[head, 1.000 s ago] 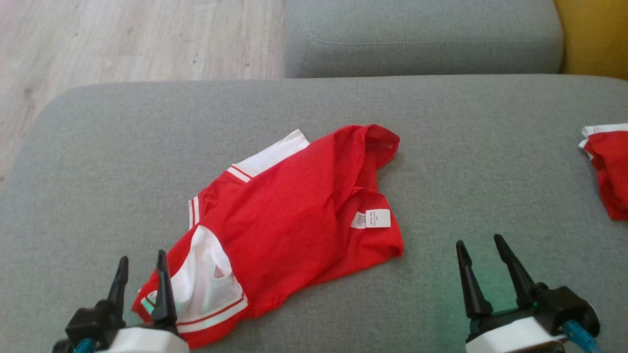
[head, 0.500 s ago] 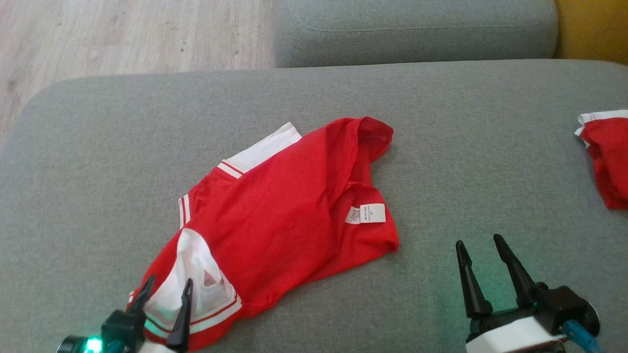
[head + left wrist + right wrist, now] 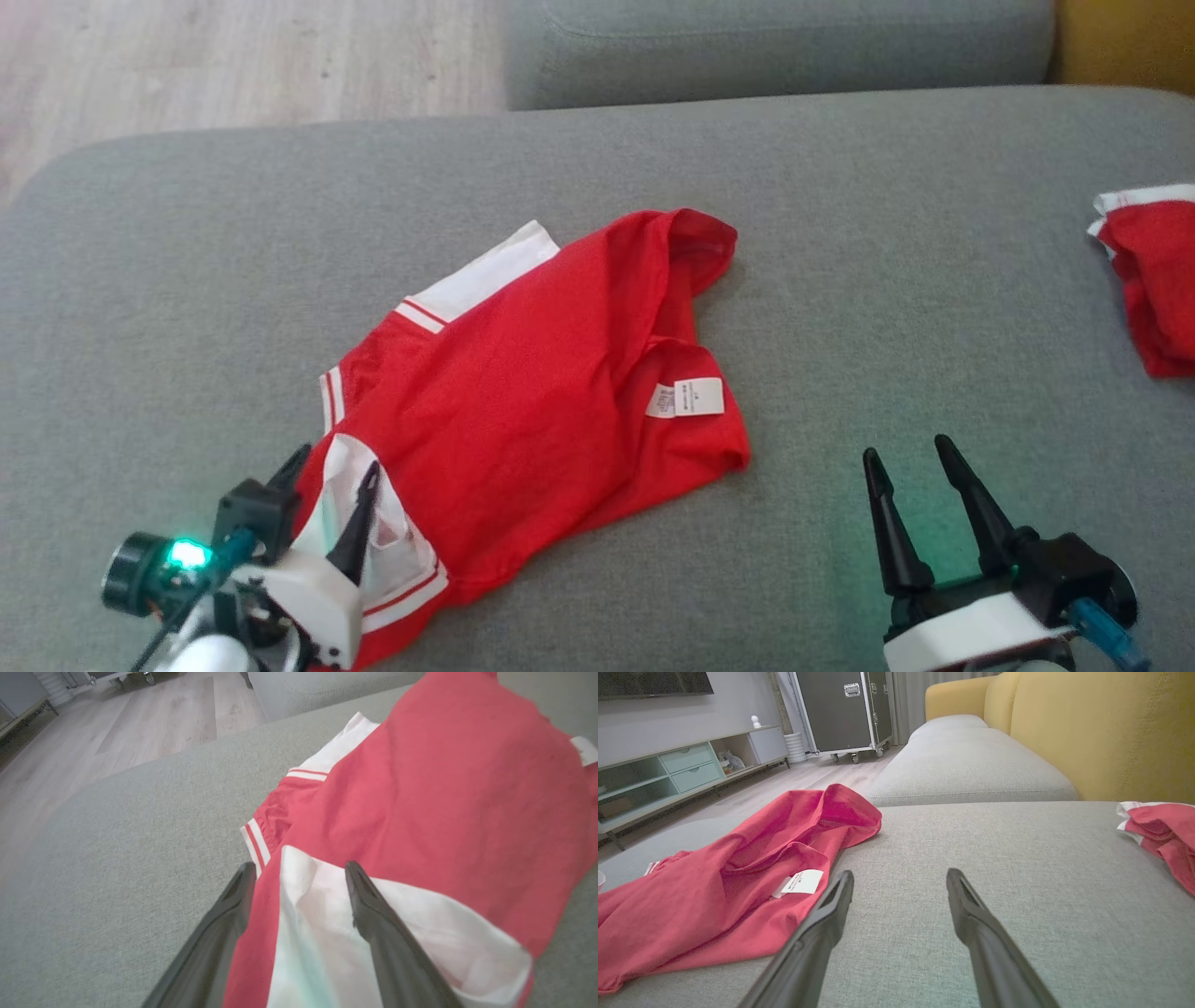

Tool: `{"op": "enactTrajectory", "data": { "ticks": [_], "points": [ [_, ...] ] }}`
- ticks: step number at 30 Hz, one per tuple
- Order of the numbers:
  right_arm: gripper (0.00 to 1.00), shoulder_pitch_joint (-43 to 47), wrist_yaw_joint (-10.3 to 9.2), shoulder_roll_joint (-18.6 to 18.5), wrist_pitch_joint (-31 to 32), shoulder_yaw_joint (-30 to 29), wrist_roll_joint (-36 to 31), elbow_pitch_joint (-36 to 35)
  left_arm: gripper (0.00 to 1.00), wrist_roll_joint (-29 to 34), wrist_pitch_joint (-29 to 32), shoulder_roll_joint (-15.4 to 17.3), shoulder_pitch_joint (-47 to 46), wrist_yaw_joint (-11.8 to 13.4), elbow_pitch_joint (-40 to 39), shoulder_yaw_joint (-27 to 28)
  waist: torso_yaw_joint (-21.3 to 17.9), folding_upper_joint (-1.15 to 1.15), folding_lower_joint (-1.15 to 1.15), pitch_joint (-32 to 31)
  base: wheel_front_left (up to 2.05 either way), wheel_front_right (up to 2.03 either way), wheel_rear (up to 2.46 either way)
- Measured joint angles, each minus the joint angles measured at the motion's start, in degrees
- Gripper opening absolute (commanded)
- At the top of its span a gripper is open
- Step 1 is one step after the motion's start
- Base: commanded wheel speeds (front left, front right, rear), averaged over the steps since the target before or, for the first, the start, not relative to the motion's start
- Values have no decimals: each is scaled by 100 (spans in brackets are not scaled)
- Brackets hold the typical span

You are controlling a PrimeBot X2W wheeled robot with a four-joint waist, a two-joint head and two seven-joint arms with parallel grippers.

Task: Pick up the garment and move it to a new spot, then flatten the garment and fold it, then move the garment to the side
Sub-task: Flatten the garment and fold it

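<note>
A crumpled red garment (image 3: 541, 373) with white trim and a white label lies on the grey sofa cushion (image 3: 187, 280). My left gripper (image 3: 334, 459) is open over the garment's near left corner, its two fingers astride the white panel (image 3: 317, 933); in the left wrist view the left gripper (image 3: 299, 870) has cloth under both fingertips. My right gripper (image 3: 906, 448) is open over bare cushion, to the right of the garment's hem. From the right wrist, the right gripper (image 3: 900, 873) points past the garment (image 3: 738, 877), which lies to its left.
A second red and white garment (image 3: 1153, 280) lies at the cushion's right edge, also visible as a red bundle (image 3: 1162, 830). Another grey cushion (image 3: 775, 37) sits beyond, with a yellow backrest (image 3: 1101, 732). Wooden floor (image 3: 187, 56) lies past the cushion's far left edge.
My left gripper has advanced up over the garment's white corner and tilted right. The head camera has shifted, so the whole scene sits slightly higher and left. The right gripper holds still.
</note>
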Motion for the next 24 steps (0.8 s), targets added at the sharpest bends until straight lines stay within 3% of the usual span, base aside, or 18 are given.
{"op": "enactTrajectory", "data": {
  "ticks": [3,5,6,12,24],
  "points": [
    [100,-3,0,0,0,-3,25,5,100,-8,279,101,-45,7,1,11,-77,0,0,75,0,0,0],
    [100,-24,0,1,0,-3,34,8,10,-99,356,114,-61,23,-40,42,-130,0,0,106,0,0,0],
    [100,-32,1,1,0,-9,34,7,0,-133,385,119,-60,30,-90,67,-149,0,0,119,0,0,0],
    [100,-36,0,1,0,-75,33,4,0,-324,394,222,-16,132,-689,316,-117,0,0,163,0,0,0],
    [100,-113,0,-204,0,32,96,111,0,-326,-63,856,204,486,-2106,1241,435,0,0,124,0,0,0]
  ]
}}
